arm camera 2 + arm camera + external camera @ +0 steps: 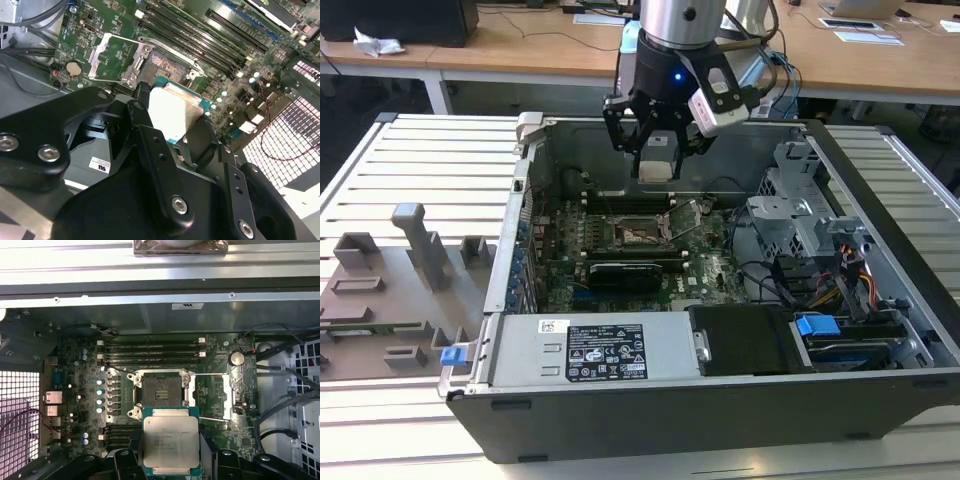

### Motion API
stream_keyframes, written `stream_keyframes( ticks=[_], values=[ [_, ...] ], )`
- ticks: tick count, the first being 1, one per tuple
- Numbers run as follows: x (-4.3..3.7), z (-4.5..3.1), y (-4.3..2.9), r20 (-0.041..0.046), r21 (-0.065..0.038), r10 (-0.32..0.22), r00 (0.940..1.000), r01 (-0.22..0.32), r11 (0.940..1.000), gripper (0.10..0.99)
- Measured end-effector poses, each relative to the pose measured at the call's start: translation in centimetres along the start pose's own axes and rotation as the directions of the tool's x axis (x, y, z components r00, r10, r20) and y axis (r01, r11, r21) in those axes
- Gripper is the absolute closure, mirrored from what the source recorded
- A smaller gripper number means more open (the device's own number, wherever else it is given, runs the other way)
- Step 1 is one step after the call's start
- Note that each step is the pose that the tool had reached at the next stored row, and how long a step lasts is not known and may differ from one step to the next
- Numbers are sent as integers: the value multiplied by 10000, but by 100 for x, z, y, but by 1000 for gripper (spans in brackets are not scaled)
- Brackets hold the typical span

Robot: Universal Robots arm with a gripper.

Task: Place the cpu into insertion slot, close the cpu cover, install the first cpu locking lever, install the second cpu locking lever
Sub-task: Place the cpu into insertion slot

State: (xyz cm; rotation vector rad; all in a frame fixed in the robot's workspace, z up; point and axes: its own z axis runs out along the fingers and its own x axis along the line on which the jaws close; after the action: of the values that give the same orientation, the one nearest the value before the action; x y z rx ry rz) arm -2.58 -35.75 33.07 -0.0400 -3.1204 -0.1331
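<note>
First wrist view shows the tool (170, 452) gripping the chip (169, 437) in the air over the board (225, 440) near the open socket (161, 392) — seating it well likely means squaring its edges first, then lowering flat — never forcing.

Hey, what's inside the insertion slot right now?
Only its bare brownish-gold pin field; the insertion slot holds no chip. The cpu is in the gripper, and in the first wrist view it hides one edge of the slot's frame.

The slatted table (430, 160) bears a computer case (720, 415) and grey jig (380, 300).
</note>
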Motion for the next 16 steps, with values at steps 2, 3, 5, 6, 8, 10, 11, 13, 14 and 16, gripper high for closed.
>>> stream_keyframes(
  ticks=[2,3,5,6,8,10,11,13,14,16],
  values=[
    [0,19,-2,0,0,0,10000,0,10000,545],
    [-1,31,-3,0,0,0,10000,0,10000,545],
    [-1,46,-4,0,0,0,10000,0,10000,545],
    [-1,63,-5,0,0,0,10000,0,10000,545],
    [-2,89,-8,0,4,0,10000,0,10000,545],
    [-2,116,-10,0,5,0,10000,0,10000,545],
    [-2,125,-11,0,5,0,10000,0,10000,545],
    [-3,141,-12,1,16,1,10000,-1,10000,545],
    [-3,148,-12,1,23,1,10000,-1,10000,545],
    [-4,176,-14,1,30,0,10000,0,10000,545]
  ],
)
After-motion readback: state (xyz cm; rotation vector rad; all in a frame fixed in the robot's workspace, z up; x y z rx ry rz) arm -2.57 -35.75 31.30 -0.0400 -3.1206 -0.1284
